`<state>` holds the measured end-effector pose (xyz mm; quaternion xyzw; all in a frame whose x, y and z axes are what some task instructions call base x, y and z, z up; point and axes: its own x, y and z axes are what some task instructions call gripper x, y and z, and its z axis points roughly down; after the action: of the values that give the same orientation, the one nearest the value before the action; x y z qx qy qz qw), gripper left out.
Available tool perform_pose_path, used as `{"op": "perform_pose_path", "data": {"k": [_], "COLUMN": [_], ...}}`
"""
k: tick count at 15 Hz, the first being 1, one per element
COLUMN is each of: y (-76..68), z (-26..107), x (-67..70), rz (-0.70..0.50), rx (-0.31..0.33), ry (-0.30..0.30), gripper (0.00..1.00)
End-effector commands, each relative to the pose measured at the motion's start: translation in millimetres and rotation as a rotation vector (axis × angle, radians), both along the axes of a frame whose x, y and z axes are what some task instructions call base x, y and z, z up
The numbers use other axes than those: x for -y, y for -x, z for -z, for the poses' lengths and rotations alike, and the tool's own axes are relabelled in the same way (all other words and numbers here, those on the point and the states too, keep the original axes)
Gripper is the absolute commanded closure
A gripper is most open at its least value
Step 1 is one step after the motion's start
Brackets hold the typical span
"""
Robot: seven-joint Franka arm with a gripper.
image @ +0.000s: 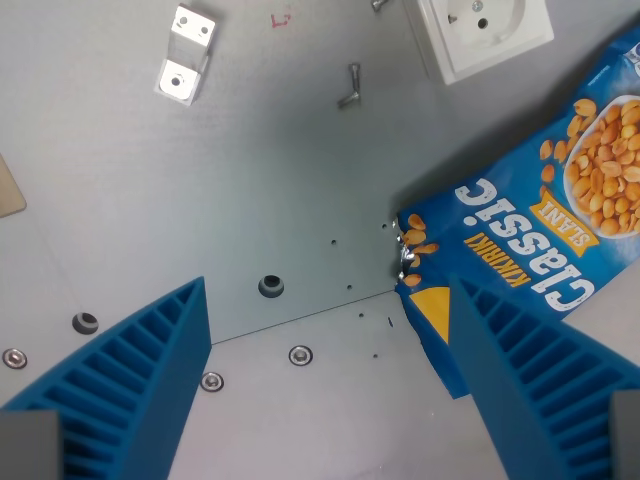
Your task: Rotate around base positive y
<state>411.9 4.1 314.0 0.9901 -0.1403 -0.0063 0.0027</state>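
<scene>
Wrist view | fingers spread apart, empty | peanut bag reads "Classic", "KIKIRIKI", "SLANI"

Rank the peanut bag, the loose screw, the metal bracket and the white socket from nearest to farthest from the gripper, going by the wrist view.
From the gripper:
1. Peanut bag, at the wrist view's right, its corner beside the right finger.
2. Loose screw, upper middle.
3. Metal bracket, upper left, and white socket, upper right: too close to call.
</scene>
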Motion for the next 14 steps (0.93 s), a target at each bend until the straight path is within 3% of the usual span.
{"op": "perform_pose_path", "data": {"k": [1, 14], "y": [0.0, 0.0], "z": [-2.4, -2.4], "x": [0.0, 0.0], "rz": [0.000, 0.000], "rx": [-0.007, -0.181], "ry": [0.000, 0.000], "gripper": [0.00, 0.00]}}
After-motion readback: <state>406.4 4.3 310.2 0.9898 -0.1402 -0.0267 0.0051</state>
